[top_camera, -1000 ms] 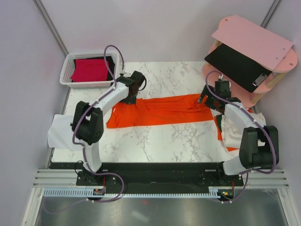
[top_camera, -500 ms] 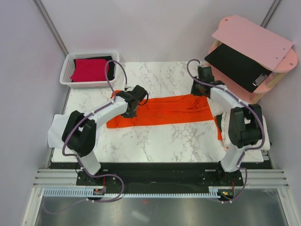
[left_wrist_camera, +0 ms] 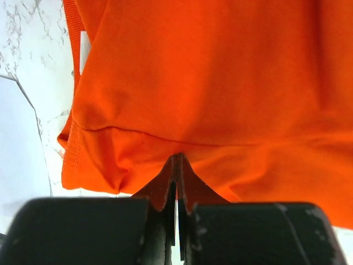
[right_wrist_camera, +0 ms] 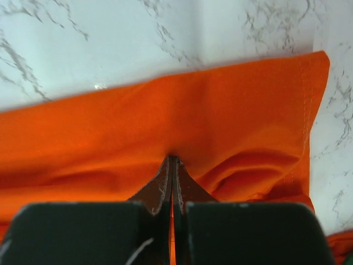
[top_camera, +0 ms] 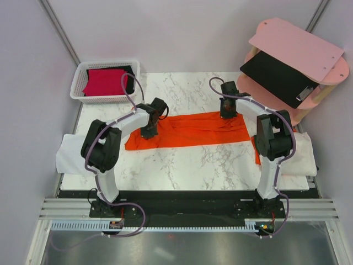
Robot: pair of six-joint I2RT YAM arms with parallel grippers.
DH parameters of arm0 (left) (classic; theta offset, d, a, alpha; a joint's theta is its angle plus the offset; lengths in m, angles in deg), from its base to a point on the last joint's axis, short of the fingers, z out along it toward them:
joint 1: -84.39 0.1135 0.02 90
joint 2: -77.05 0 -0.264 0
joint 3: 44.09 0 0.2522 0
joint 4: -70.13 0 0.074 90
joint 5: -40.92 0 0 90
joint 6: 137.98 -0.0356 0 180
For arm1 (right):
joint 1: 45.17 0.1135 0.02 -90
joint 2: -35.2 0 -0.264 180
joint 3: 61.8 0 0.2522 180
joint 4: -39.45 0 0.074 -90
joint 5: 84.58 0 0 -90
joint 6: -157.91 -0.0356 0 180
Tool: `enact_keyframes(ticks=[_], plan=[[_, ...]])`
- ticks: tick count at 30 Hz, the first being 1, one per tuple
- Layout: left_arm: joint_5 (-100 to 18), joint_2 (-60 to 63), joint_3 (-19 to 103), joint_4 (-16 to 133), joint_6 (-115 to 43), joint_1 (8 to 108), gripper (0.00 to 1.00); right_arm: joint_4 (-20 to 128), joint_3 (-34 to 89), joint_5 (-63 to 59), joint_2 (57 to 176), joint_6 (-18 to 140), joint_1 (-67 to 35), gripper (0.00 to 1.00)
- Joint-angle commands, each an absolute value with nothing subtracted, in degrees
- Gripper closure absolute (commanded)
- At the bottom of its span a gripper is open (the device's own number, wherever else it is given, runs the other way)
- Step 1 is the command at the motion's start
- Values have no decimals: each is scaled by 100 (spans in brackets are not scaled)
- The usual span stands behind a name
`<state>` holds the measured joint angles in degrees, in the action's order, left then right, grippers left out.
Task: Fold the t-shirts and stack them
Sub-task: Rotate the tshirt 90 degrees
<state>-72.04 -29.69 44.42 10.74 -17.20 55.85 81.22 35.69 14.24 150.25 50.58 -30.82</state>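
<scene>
Orange shirt (top_camera: 190, 130) lies on table (top_camera: 187, 165) as a long band
Soft, light, limp cloth; left gripper (left_wrist_camera: 176, 171) and right gripper (right_wrist_camera: 172, 171) each shut empty at opposite ends, no hold

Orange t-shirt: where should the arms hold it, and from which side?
Near its two short ends, one gripper each, from above. The orange t-shirt lies flat and long on the table, so a pinched-up ridge of cloth likely gives the best purchase; the left gripper and right gripper are shut with no such ridge between their fingers.
</scene>
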Motion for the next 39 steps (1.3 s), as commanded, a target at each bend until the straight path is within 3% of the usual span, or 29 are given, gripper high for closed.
enact_keyframes(ticks=[1,9,16,24,28,31,35,39], plan=[[-7009,-3289,4631,1207,-1581,5757,98,8371,3739,1763,15139,5077,-3085,100],[-6947,-4036,5307,1014,-1696,5934,98,9012,3574,2089,15298,5085,-3067,100],[-7254,-4844,6440,707,-2064,5934,98,9364,2756,1931,14683,5068,-2865,100],[-7439,-6154,9093,-135,-2671,5969,98,9672,1869,1299,13656,4779,-2136,100],[-6975,-6961,10779,-322,-2882,6048,98,9830,1648,772,13286,4646,-1566,100],[-6501,-7104,11257,-138,-2917,6118,98,9830,1525,316,13040,4603,-1232,100],[-6367,-6248,10742,108,-2812,6145,98,9672,1463,243,12618,4558,-1177,100],[-5946,-4427,8758,1056,-2768,6127,98,9628,1744,1172,12380,4541,-1177,100]])
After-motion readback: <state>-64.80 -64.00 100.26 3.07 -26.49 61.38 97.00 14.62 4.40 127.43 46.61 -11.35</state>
